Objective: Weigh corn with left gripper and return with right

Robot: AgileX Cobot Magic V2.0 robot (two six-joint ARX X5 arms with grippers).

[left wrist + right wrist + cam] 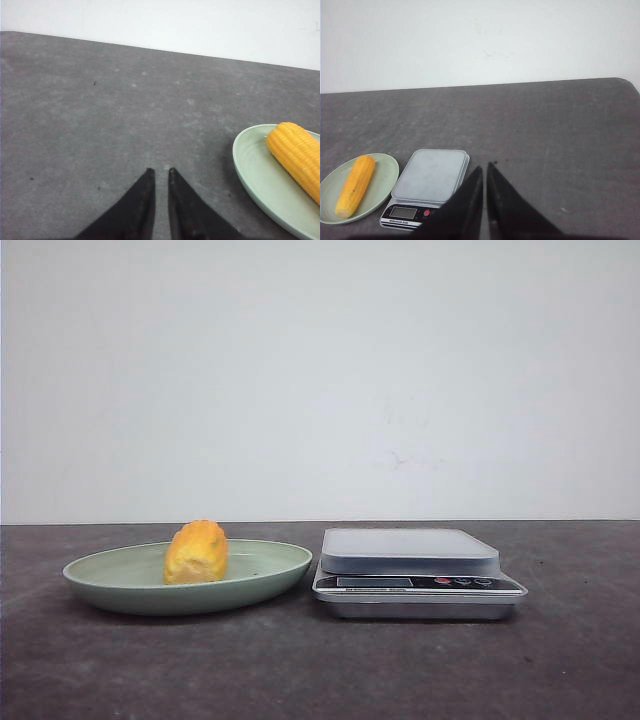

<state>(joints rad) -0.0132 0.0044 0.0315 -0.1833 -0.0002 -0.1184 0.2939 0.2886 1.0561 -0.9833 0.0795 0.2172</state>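
Corn (196,552) lies in a shallow pale-green plate (110,580) on the dark grey table (300,670), at about the dish's centre in the front view. Nothing else in the plate. Digital kitchen scale (410,550) sits just beside the plate at its 3 o'clock, platform bare. Nothing blocks the cob. Its long axis runs front to back, one end toward the camera, the other toward the white wall (320,380).

Left gripper (161,172): fingers nearly closed, a thin gap, gripping nothing, above bare table beside the plate. Right gripper (485,167): likewise pinched together, empty, near the scale.
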